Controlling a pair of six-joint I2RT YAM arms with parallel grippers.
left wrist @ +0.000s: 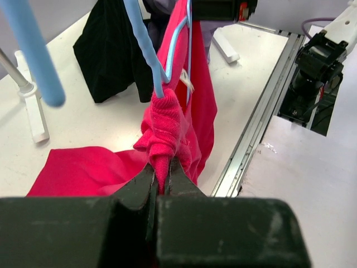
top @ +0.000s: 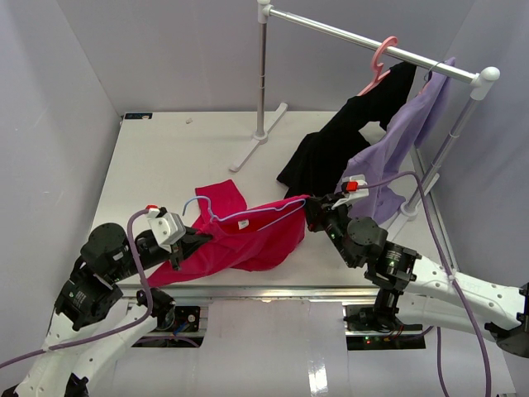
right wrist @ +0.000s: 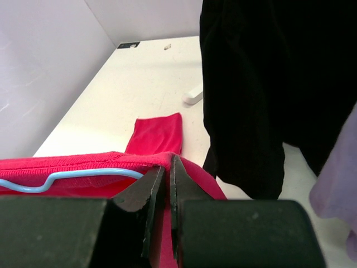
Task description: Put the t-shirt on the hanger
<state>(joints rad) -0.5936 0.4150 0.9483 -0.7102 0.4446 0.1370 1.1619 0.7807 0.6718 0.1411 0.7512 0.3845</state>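
Two pinches carry everything here, and either one could fail.

From the top camera, the left gripper is clamped on a bunch of the t-shirt just below the hook end of the hanger. The right gripper is closed on the red edge at the hanger's opposite shoulder. The shirt sags beneath the wire between them. Nothing but fabric seems to support the hanger, so I judge that pulling the arms apart could tip it and let it slide free.

In the left wrist view, the fingertips bite a narrow crimson fold directly under the hanger's blue wire. The cloth looks thick, ribbed and crumpled there. So small a bite may slip under tension.

In the right wrist view, the jaws stand nearly together on a thin hem of the t-shirt, just right of where the hanger's wire ends. Whether the wire runs inside the shirt I cannot tell. The black garment hangs close beyond the hanger, and a lift there could snag it.
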